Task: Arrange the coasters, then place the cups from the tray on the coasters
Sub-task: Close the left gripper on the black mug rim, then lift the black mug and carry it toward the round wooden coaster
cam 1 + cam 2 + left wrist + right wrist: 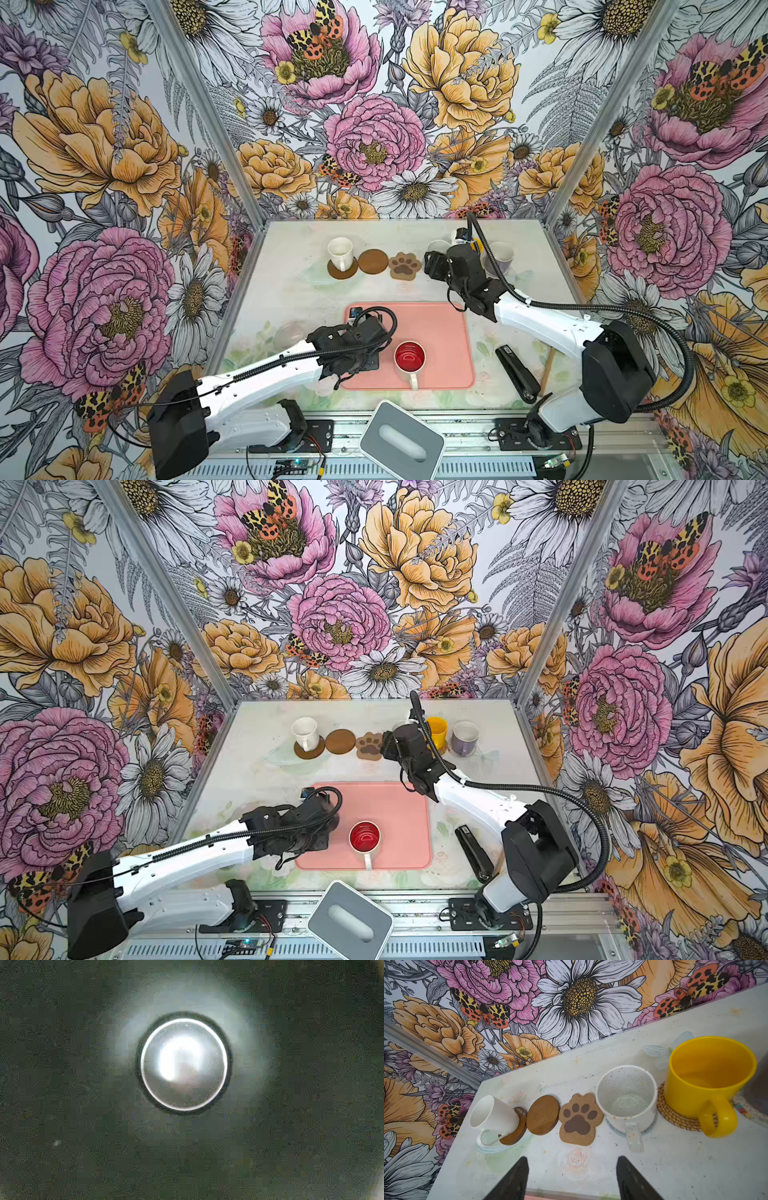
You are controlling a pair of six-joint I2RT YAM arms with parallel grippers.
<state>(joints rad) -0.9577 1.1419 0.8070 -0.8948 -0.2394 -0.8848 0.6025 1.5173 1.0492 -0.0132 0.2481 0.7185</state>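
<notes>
Left tool (353, 351): low over the near-left part of the tray (440, 324), which is salmon-pink and flat with rounded corners and a low rim. Fingers are hidden under the wrist, so can't tell if they're apart or clamped. Its wrist view shows only a dark glossy well with a bright round floor. Just right of that tool, on the tray: red-lined white cup (409, 357), upright, handle toward the near edge.

Right tool (572, 1160): fingers apart over bare surface (685, 1167).
- Straight ahead: cork paw-shaped coaster (580, 1120), lying flat.
- To one side: speckled white cup (627, 1095) on a grey round mat (649, 1129), then yellow cup (708, 1076) on a coiled rattan coaster (675, 1115). Lavender cup (464, 738) is past that.
- To the other side: smooth brown wood disc (543, 1114), then second brown disc (515, 1132) with the cream-white cup (494, 1113) off-centre on it.
</notes>
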